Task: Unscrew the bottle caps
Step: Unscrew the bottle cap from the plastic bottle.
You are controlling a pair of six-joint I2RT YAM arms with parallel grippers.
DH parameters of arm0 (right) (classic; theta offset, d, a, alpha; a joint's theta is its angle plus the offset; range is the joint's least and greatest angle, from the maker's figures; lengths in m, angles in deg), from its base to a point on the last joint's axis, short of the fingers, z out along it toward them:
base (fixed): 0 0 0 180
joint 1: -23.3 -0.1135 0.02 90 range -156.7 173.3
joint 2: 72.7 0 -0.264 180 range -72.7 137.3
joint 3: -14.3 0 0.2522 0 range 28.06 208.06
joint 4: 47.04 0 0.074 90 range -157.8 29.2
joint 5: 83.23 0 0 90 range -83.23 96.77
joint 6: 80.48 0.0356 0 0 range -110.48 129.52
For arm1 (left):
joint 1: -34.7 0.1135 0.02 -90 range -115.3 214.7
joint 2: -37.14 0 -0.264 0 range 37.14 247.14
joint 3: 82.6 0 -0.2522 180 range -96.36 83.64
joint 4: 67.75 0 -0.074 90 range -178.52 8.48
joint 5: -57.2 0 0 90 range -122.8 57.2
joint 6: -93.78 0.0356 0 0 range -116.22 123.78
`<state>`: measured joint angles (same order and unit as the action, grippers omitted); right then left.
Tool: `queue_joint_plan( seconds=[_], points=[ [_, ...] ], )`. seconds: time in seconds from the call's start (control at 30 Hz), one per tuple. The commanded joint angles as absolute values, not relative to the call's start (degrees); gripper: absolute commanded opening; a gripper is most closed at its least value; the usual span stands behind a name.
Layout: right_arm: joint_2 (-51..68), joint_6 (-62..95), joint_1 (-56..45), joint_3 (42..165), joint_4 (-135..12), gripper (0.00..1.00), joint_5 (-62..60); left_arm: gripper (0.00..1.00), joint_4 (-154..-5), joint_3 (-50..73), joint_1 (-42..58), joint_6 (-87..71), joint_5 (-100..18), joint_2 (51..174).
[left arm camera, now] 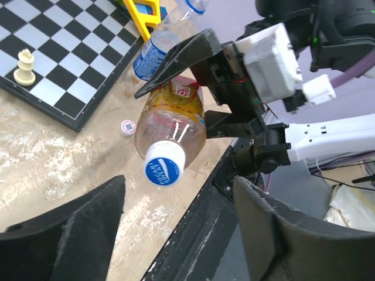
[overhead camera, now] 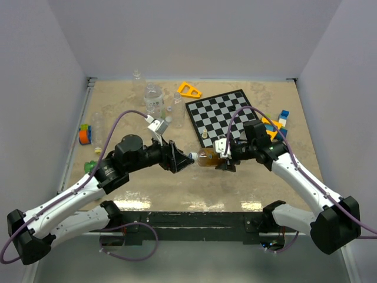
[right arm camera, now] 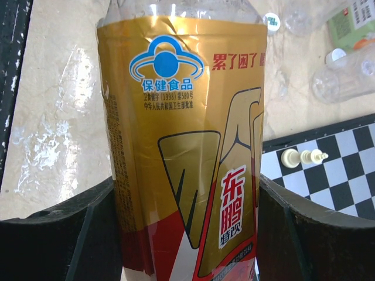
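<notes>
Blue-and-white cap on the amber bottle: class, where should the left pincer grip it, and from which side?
Grip the cap by its round side wall, fingers on opposite sides, approaching end-on along the bottle's axis. The right pincer holds the amber bottle sideways by its labelled body, so the cap's face points straight at the open left pincer.

Amber bottle (right arm camera: 181,146), neck and base beyond right-wrist frame edges.
</notes>
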<state>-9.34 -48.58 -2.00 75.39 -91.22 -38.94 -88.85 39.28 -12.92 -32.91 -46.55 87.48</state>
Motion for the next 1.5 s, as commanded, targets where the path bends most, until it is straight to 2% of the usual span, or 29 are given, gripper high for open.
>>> queue_joint_plan(
  seconds=[0.0,0.13,0.37,0.6,1.07,1.47],
  points=[
    [-9.33,-49.19,-1.93,75.52,-92.36,0.06,-38.40,0.82,-87.92,38.20,-12.76,-26.56,-47.47,83.73],
    [-9.33,-49.19,-1.93,75.60,-92.44,0.06,-38.49,0.88,-91.00,38.55,-12.76,-16.81,-48.79,79.42],
    [-9.24,-49.27,-1.93,75.52,-92.44,0.06,-38.58,0.90,-93.91,39.34,-12.76,6.90,-50.46,73.35],
    [-9.07,-49.36,-1.93,75.60,-92.44,0.06,-38.49,0.90,-86.97,43.38,-12.76,24.94,-57.40,72.11],
    [-9.06,-49.45,-2.02,75.52,-92.53,0.06,-38.58,0.90,-84.59,41.63,-12.76,36.47,-63.64,81.51],
    [-8.89,-49.45,-2.02,75.52,-92.53,0.06,-38.58,0.90,-79.85,40.84,-12.76,37.44,-66.37,86.96]
  ],
)
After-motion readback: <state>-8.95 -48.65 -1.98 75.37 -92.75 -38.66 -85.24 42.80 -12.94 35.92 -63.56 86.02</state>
